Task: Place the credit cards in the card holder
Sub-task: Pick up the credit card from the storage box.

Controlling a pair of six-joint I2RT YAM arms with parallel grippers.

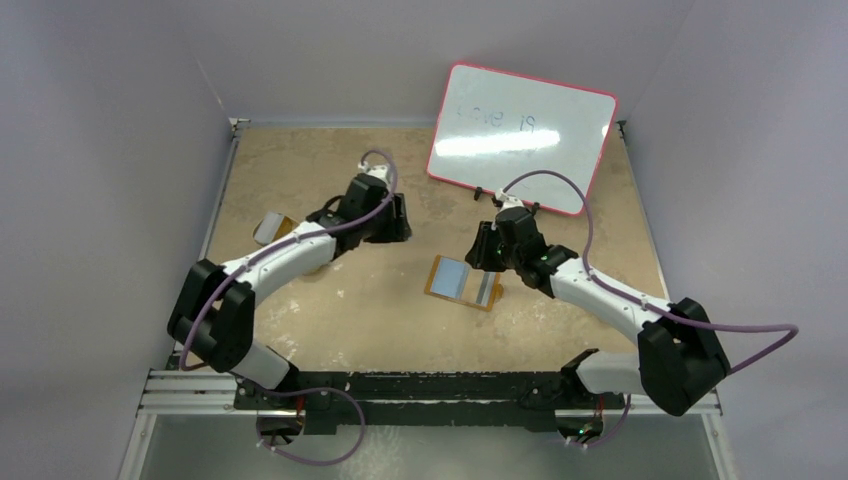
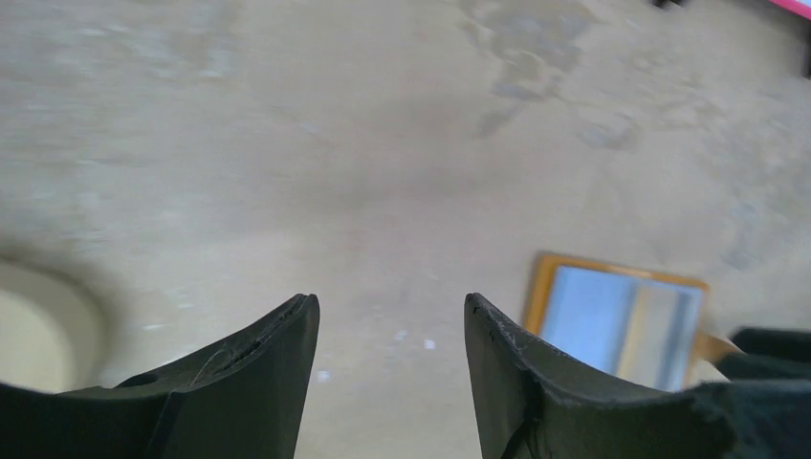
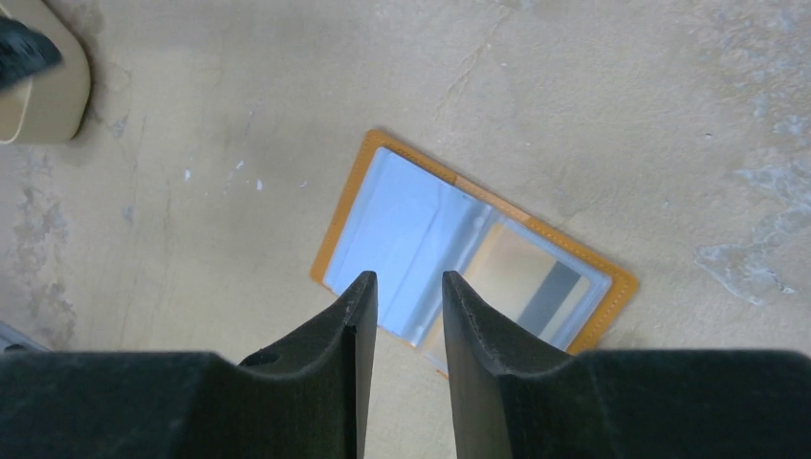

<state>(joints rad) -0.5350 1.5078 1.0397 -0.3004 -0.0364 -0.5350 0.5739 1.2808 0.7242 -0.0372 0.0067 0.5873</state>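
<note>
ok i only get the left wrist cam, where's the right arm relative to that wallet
Observer: In the top view, the right gripper hangs at the far edge of the wallet.
Operator: holding a card
Observer: No. Its own wrist view shows the jaws slightly apart with nothing between them.
Operator: and the tray, just a blur on my left
Observer: The tray sits far left in the top view, beside the left arm.
</note>
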